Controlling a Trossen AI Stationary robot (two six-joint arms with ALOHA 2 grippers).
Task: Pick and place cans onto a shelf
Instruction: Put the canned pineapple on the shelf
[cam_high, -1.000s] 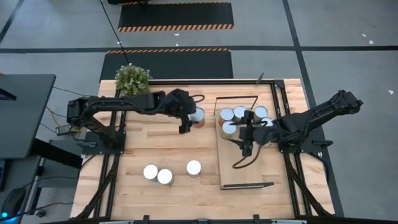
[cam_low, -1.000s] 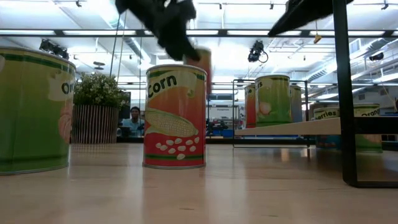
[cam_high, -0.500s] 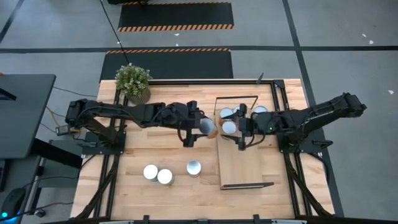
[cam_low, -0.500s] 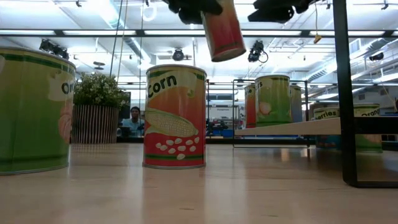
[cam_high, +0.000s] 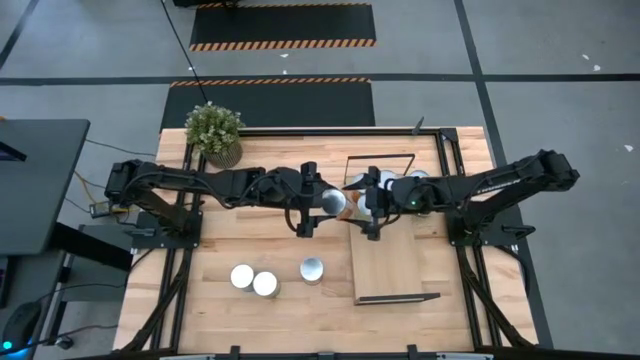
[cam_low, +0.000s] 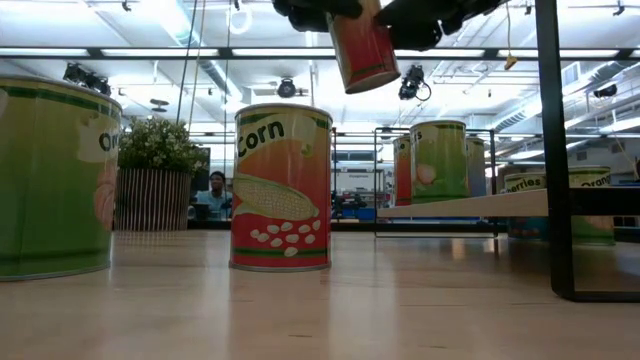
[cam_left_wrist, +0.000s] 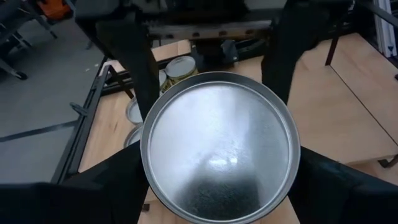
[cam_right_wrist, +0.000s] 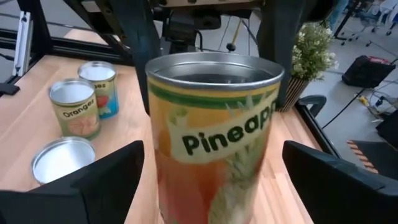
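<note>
My left gripper (cam_high: 324, 204) is shut on a pineapple can (cam_high: 334, 203) with an orange and green label. It holds the can in the air, just left of the shelf's (cam_high: 392, 265) left edge. My right gripper (cam_high: 356, 206) is open. Its fingers stand on either side of the same can (cam_right_wrist: 211, 143), coming from the table's right. In the low view the can (cam_low: 362, 45) hangs tilted high above the table. Other cans stand at the shelf's far end (cam_high: 418, 178). Three cans (cam_high: 265, 284) stand upright on the table near its front. My left gripper pinches the can's side wall near the top rim (cam_left_wrist: 149, 118) between its two fingers. The fingers point down at a slant from the table's left. The can is lifted clear and tilted, with its silver top (cam_left_wrist: 217, 149) facing the wrist. My right gripper's open fingers (cam_right_wrist: 93, 180) flank the can's lower side; I cannot tell whether they touch it.
A potted plant (cam_high: 213, 130) stands at the table's far left. A corn can (cam_low: 283, 187) and a green can (cam_low: 50, 180) stand close to the low camera. The shelf's near half (cam_high: 390, 270) is bare board, with black frame ends (cam_high: 400, 297).
My left gripper has lifted the can off the table and carried it toward the shelf's left edge. The can now hangs tilted and higher. My right gripper has moved from over the shelf toward the table's left and come up to the can.
</note>
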